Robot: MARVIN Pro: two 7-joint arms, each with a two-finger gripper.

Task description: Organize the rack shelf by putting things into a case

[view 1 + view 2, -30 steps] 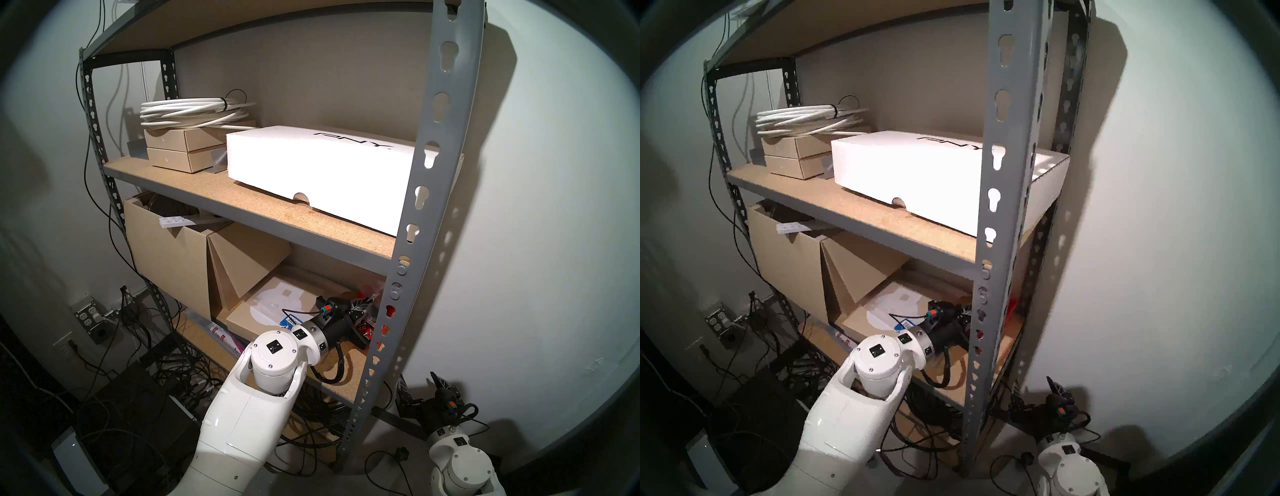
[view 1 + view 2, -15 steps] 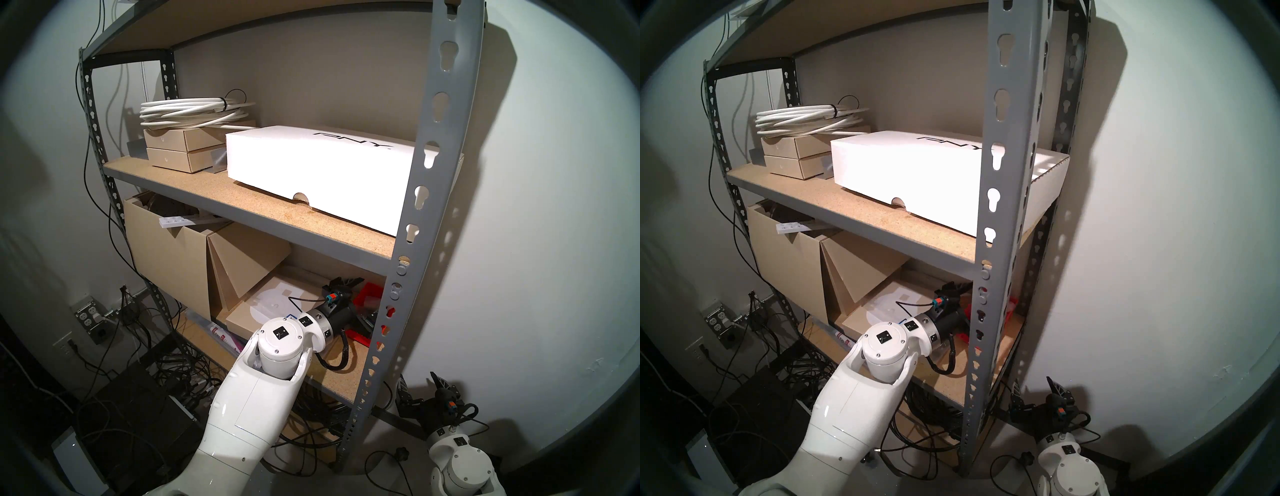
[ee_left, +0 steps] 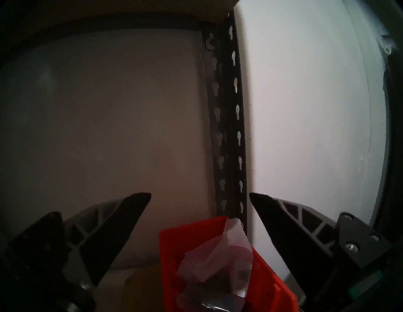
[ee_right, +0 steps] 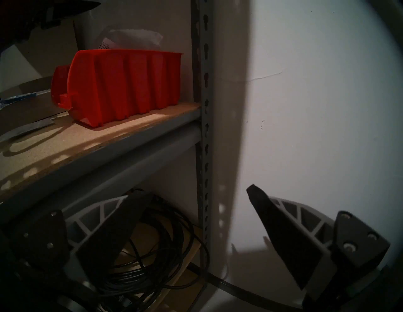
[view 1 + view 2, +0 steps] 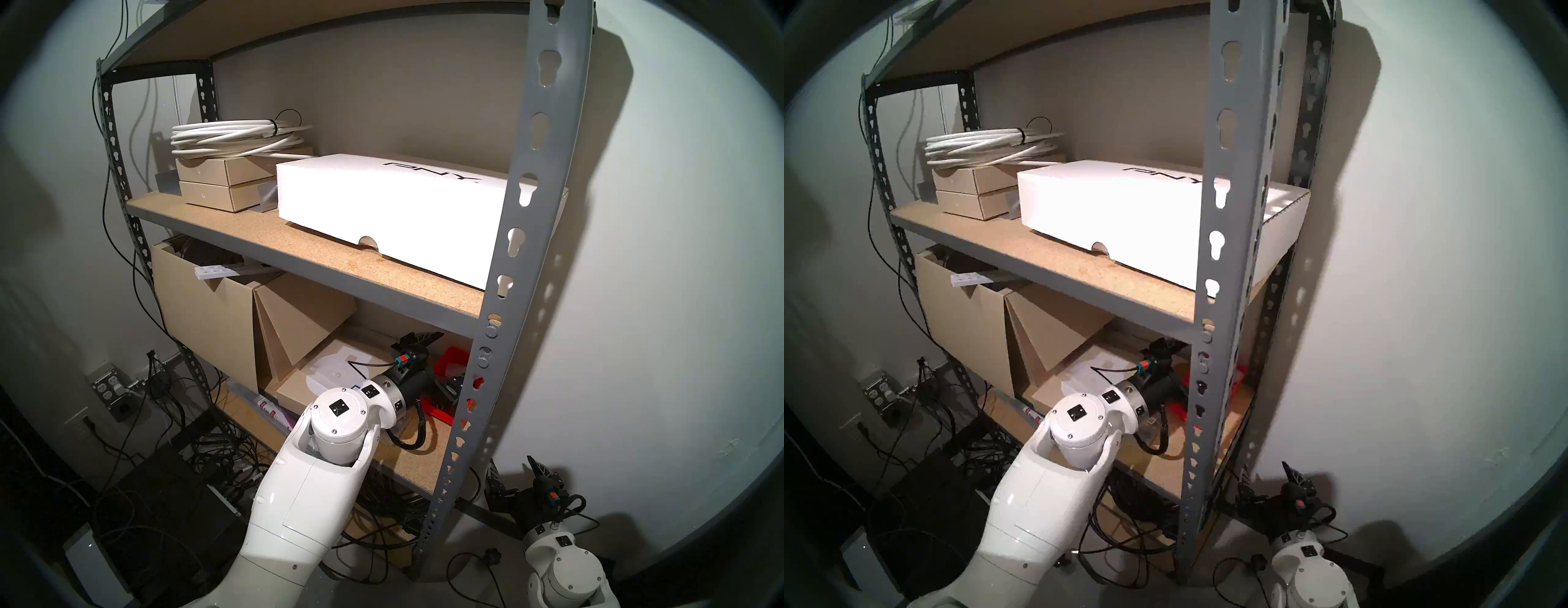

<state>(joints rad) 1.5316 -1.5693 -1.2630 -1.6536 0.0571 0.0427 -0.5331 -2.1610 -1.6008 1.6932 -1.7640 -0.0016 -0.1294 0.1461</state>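
Observation:
The red bin [image 5: 453, 360] stands at the right end of the lower board [image 5: 424, 450] of the grey rack [image 5: 522, 212], against the back upright. A clear bag [image 3: 218, 261] with a small white label lies in it and sticks up over the rim; the bin [image 4: 122, 85] and bag [image 4: 135, 37] also show in the right wrist view. My left gripper [image 5: 437, 365] is open and empty, just above and in front of the bin [image 3: 172, 250]. In the left wrist view the left gripper [image 3: 200, 194] holds nothing. My right gripper [image 5: 515, 475] is open and empty, low, outside the rack's right side.
A flat tan box [image 5: 322, 373] lies left of the bin, with a blue-and-white card [image 4: 19, 98] on it. Tall cardboard boxes [image 5: 203, 314] fill the shelf's left. The upper board carries a white PNY box [image 5: 382, 204]. Black cables [image 4: 152, 250] are coiled under the lower board.
My left gripper has lifted off the red bin and drawn back up and to the left, so more of the bin shows. The right arm has not moved.

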